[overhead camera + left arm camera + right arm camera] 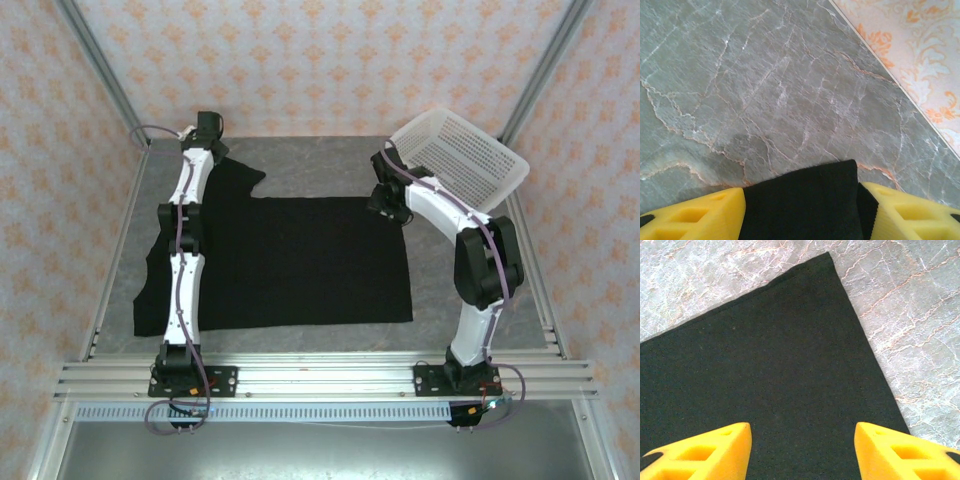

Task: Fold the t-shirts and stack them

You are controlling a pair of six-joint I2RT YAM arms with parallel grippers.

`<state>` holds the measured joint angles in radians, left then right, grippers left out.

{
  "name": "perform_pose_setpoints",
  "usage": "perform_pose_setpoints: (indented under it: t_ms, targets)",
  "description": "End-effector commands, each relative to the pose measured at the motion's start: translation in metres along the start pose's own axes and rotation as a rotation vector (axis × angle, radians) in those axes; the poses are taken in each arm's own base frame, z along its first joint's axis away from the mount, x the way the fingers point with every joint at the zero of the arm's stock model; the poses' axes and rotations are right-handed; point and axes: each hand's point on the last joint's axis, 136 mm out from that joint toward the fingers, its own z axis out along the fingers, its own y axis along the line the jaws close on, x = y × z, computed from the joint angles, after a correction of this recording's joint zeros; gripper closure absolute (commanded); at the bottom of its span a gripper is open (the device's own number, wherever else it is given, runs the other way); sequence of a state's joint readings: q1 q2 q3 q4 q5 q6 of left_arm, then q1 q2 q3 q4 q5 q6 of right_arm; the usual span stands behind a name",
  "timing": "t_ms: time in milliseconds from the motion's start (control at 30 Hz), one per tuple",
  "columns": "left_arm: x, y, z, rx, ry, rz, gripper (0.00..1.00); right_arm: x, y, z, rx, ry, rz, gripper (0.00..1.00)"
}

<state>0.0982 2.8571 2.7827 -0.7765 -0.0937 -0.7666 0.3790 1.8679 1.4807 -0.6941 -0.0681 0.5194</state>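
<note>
Black t-shirt (300, 260) spread flat, plain side up, on marble table (330, 170). Left gripper (802, 197) at far left sleeve, jaws part open, sleeve tip between them, perhaps touching both. Right gripper (802, 432) part open, empty, just over shirt's far right corner

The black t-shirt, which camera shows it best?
The top external view: nearly the whole t-shirt lies spread flat on the table there. The left wrist view shows a tip of it between yellow fingers; the right wrist view shows one corner.
</note>
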Motion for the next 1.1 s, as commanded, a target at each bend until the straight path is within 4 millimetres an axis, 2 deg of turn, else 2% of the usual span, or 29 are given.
perform_pose_setpoints:
  t_ms: [0, 67, 167, 300, 400, 567, 633, 733, 800, 900, 933, 1067]
  targets:
    - [0.056, 0.023, 0.011, -0.078, 0.195, 0.023, 0.38, -0.009, 0.008, -0.009, -0.031, -0.030, 0.003, 0.43]
    - [0.068, 0.038, 0.005, -0.140, 0.245, 0.060, 0.39, -0.010, 0.009, -0.007, -0.030, -0.029, 0.001, 0.43]
    - [0.079, 0.072, -0.011, -0.283, 0.307, 0.107, 0.42, -0.011, 0.010, -0.005, -0.035, -0.028, 0.003, 0.43]
    - [0.074, 0.101, -0.033, -0.420, 0.310, 0.171, 0.43, -0.010, 0.013, -0.002, -0.048, -0.024, 0.007, 0.43]
    - [0.065, 0.105, -0.039, -0.443, 0.286, 0.184, 0.41, -0.009, 0.013, 0.000, -0.056, -0.020, 0.014, 0.43]
    - [0.061, 0.102, -0.026, -0.402, 0.281, 0.144, 0.37, -0.006, 0.013, 0.001, -0.060, -0.014, 0.017, 0.43]
    - [0.067, 0.101, -0.017, -0.377, 0.305, 0.116, 0.38, -0.004, 0.011, 0.001, -0.058, -0.009, 0.015, 0.43]
    - [0.077, 0.098, -0.009, -0.347, 0.338, 0.093, 0.52, -0.001, 0.007, 0.003, -0.048, -0.004, 0.010, 0.42]
    - [0.080, 0.097, -0.008, -0.339, 0.354, 0.074, 0.74, -0.002, 0.004, 0.004, -0.039, -0.007, 0.008, 0.42]
    - [0.068, 0.092, -0.016, -0.327, 0.324, 0.074, 0.97, -0.007, -0.001, 0.012, -0.004, -0.011, 0.000, 0.42]
    - [0.061, 0.089, -0.021, -0.317, 0.308, 0.075, 1.00, -0.010, -0.003, 0.015, 0.021, -0.013, -0.003, 0.42]
    - [0.024, 0.062, -0.053, -0.224, 0.224, 0.061, 1.00, -0.023, -0.006, 0.034, 0.125, -0.015, -0.009, 0.42]
